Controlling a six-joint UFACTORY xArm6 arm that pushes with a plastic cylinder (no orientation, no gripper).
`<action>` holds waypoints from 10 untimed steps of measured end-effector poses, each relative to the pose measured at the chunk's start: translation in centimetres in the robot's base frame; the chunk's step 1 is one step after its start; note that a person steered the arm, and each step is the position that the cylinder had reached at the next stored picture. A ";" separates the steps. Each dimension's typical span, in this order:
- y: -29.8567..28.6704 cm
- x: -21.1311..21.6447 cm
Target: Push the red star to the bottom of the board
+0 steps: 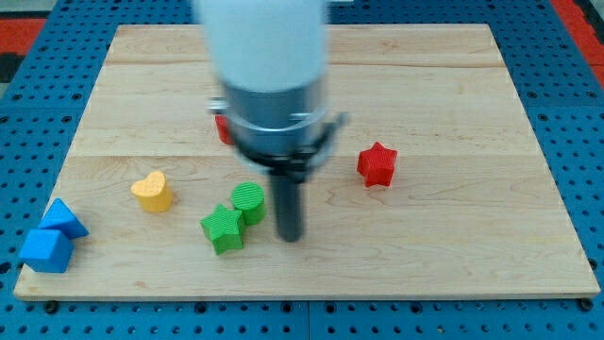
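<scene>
One approach pending: my tip (292,236) (bare rod, gripping nothing) sits lower-centre, beside green cylinder (249,202); must reach above red star (377,163).

Pale wooden board (472,85), planks joined in lengthwise strips, clean and evenly lit. It lies on a blue pegboard (585,142) with regular rows of holes. Red surface (28,33) shows at both of the view's top corners.
</scene>
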State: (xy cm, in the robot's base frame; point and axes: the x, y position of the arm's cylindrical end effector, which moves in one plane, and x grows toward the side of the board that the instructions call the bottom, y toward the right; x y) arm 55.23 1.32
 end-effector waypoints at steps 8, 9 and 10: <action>1.3 -12.8; 3.0 -12.0; 3.5 -10.5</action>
State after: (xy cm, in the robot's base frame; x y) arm 44.69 4.84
